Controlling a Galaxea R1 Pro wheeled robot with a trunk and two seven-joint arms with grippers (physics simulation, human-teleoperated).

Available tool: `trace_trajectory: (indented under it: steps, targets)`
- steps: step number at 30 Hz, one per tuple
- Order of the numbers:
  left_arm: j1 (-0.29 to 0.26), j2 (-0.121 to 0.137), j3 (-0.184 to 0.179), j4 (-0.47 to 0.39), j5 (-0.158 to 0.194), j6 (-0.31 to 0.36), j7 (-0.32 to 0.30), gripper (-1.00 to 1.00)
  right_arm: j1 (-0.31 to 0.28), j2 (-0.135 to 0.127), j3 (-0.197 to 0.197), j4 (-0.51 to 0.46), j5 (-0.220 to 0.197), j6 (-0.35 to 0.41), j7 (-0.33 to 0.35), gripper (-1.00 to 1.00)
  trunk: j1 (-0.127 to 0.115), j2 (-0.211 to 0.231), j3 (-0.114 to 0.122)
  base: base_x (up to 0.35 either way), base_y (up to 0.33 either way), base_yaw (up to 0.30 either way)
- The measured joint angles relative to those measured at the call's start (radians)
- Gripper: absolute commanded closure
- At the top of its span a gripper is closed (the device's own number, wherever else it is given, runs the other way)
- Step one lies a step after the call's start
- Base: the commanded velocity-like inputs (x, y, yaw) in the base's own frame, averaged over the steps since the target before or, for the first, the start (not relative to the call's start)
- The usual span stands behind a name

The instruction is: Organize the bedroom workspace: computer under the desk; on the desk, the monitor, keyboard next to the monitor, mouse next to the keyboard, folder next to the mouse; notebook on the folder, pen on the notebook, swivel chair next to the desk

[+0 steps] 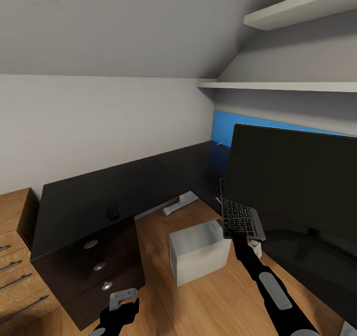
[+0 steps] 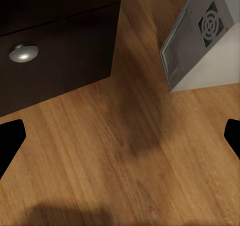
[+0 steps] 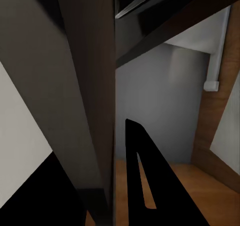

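A home attic bedroom workspace: sloped ceiling [image 1: 148,24], wall shelves [image 1: 297,85], black L-shaped desk [image 1: 99,197], wooden floor [image 1: 198,296].

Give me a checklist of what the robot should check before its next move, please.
1. Keyboard gripped firmly: ok, the right jaws are shut on its near edge and it is tilted upward.
2. Left jaws free: ok, open above the wooden floor.
3. Mouse on the desk: ok.
4. Bare desk space for the keyboard: ok, the top beside the mouse is free.
5. Monitor standing on the desk: cannot tell, its foot is lost in the dark.
6. Computer under the desk: not ok, it stands on the open floor beside the drawers.
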Motion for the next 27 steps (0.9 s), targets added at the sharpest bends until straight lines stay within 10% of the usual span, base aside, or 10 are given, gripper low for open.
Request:
trace_trajectory:
  steps: [27]
  targets:
    - [0.000,0.000,0.000,0.016,0.000,0.001,0.002,-1.00,0.000,-0.001,0.003,0.000,0.005,-0.002,0.017,1.00,0.000,0.000,0.000,-0.027,0.028,0.000]
